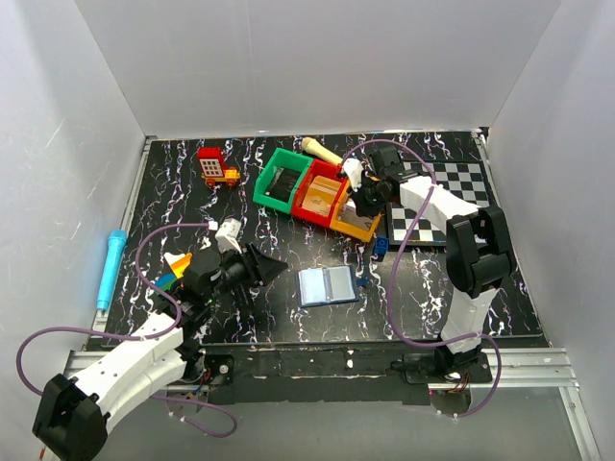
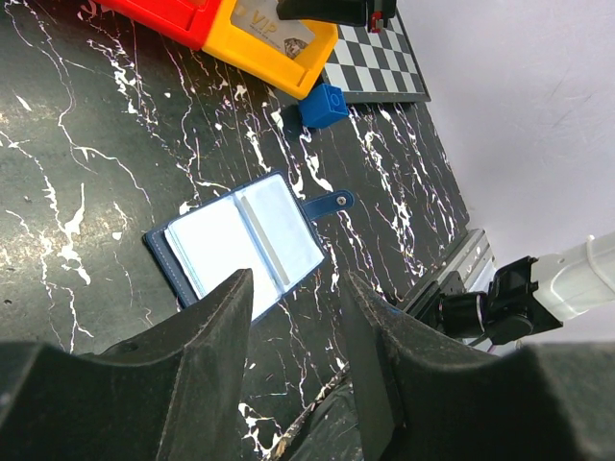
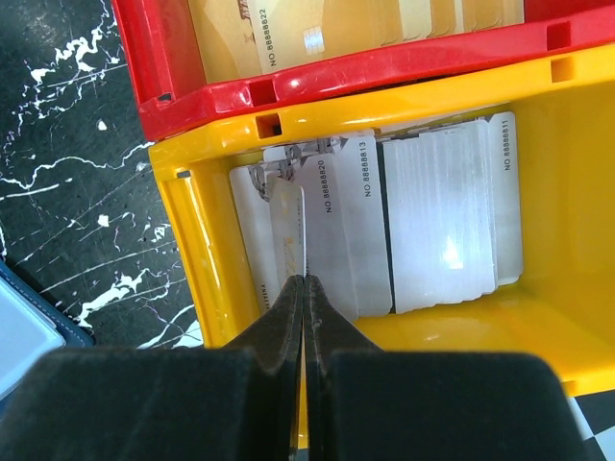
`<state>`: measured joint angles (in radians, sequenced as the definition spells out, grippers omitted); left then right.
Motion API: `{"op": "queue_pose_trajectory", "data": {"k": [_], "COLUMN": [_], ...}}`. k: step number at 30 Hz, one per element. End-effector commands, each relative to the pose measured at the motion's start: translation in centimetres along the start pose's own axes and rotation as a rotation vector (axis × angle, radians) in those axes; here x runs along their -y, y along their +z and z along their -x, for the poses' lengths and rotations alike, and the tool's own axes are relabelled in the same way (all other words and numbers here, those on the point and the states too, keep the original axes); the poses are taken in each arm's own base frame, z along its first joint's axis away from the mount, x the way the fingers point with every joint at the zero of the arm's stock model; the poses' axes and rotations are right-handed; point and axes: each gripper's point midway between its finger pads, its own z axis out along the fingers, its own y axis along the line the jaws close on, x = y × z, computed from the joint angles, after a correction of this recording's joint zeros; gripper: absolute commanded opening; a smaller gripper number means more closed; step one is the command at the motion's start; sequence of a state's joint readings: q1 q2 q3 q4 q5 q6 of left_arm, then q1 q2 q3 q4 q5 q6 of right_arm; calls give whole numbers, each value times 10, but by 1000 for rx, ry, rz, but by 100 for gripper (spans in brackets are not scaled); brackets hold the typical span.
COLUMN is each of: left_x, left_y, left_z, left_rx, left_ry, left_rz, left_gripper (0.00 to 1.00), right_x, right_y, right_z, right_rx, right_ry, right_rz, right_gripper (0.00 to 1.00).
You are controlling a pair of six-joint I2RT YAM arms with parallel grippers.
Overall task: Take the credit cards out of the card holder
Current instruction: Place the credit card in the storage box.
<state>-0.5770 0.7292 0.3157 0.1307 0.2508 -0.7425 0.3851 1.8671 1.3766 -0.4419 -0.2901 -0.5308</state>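
Note:
The card holder (image 1: 327,285) lies open on the black marbled table, blue-grey inside facing up, and its strap points right in the left wrist view (image 2: 240,245). My left gripper (image 1: 277,265) hovers just left of it, open, with nothing between its fingers (image 2: 296,288). My right gripper (image 3: 305,280) is over the yellow bin (image 3: 192,250), shut on the edge of a pale credit card (image 3: 288,230) that stands on edge. Several white credit cards (image 3: 442,221) lie flat in that bin. In the top view the right gripper (image 1: 365,200) is at the yellow bin (image 1: 354,229).
A red bin (image 1: 322,195) holding gold cards (image 3: 336,29) and a green bin (image 1: 279,178) sit beside the yellow one. A small blue block (image 1: 381,246) lies near a checkerboard (image 1: 461,187). A red toy (image 1: 216,166) stands at the back left, a blue toy microphone at the left edge.

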Motion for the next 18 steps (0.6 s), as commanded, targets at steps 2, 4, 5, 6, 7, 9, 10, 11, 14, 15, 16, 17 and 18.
{"op": "queue_pose_trajectory", "data": {"k": [2, 4, 5, 6, 7, 9, 10, 11, 14, 15, 16, 17, 18], "left_x": [-5, -4, -5, -4, -6, -5, -5, -5, -5, -5, -5, -6, -6], "left_y": [0, 1, 1, 1, 0, 0, 0, 0, 0, 0, 0, 1, 1], "left_z": [1, 1, 0, 1, -1, 1, 1, 1, 2, 1, 1, 0, 0], "left_rx": [6, 5, 2, 4, 1, 5, 6, 7, 10, 8, 6, 5, 3], "left_ry": [11, 13, 10, 12, 11, 12, 10, 12, 13, 11, 12, 8, 10], "left_rz": [14, 13, 14, 14, 17, 17, 18, 17, 17, 16, 18, 19, 19], "left_gripper": [41, 41, 41, 41, 41, 41, 41, 41, 41, 41, 41, 41, 41], "right_x": [9, 13, 16, 20, 24, 32, 35, 38, 45, 46, 48, 50, 51], "right_y": [8, 8, 8, 8, 7, 5, 4, 2, -1, -3, -3, -4, -5], "right_z": [-8, -7, -8, -8, -8, -6, -4, -3, 1, 2, 3, 5, 7], "right_rx": [-41, -43, -49, -57, -59, -63, -59, -55, -49, -49, -46, -45, -41], "right_ry": [0, -2, 1, 2, 3, 6, 6, 4, -12, -16, -25, -30, -38], "right_rz": [-44, -61, -73, -92, -114, -157, -174, -190, -231, -244, -256, -274, -285], "right_gripper": [1, 1, 1, 1, 1, 1, 1, 1, 1, 1, 1, 1, 1]}}
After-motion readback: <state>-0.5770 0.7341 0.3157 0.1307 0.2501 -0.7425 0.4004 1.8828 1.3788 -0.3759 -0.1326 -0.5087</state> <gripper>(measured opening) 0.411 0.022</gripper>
